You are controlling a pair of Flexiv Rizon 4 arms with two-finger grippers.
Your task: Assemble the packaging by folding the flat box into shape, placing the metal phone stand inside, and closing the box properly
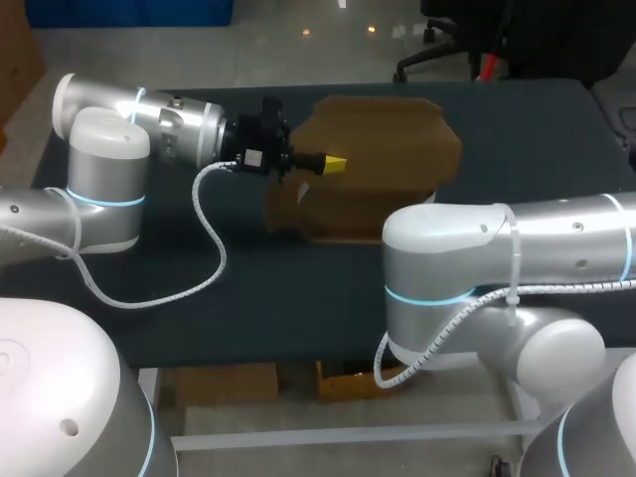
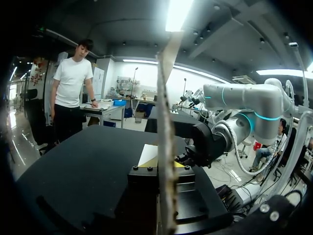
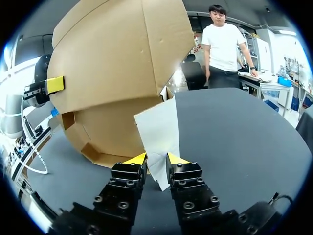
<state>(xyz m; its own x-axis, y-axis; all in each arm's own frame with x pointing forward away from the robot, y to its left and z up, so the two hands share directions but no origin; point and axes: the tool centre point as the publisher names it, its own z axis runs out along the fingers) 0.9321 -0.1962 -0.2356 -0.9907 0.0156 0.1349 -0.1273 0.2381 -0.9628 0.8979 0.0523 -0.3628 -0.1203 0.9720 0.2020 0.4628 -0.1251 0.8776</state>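
The brown cardboard box (image 1: 390, 149) is up off the dark table top (image 1: 248, 298), half-formed and hanging between the two arms. The left gripper (image 1: 334, 164) has one wall of it. In the left wrist view that wall runs edge-on straight up between the fingers, which are closed narrowly on it from both sides. One yellow tip lies flat against the outer face.

The right gripper (image 3: 157, 159) is hidden in the head view under the bulk of the right arm (image 1: 447, 258), but its own wrist view shows it plainly. A white flap (image 3: 159, 129) comes down from the box's lower edge and sits between the two yellow tips, which pinch it on either side, so that's a narrow grip too. Just ahead of and above those fingers the box bulges out, with angled panels and one open corner showing near the fingers.

How far along is it? By my reading, it's in the folding stage and not finished. The panels are raised and bent into a rough shell, but the walls look neither square nor locked, and the white flap sits outside rather than tucked in. The metal phone stand doesn't show in any view, so I can't tell where it is. Squaring up the box, putting the stand inside and closing the lid all look to be ahead.
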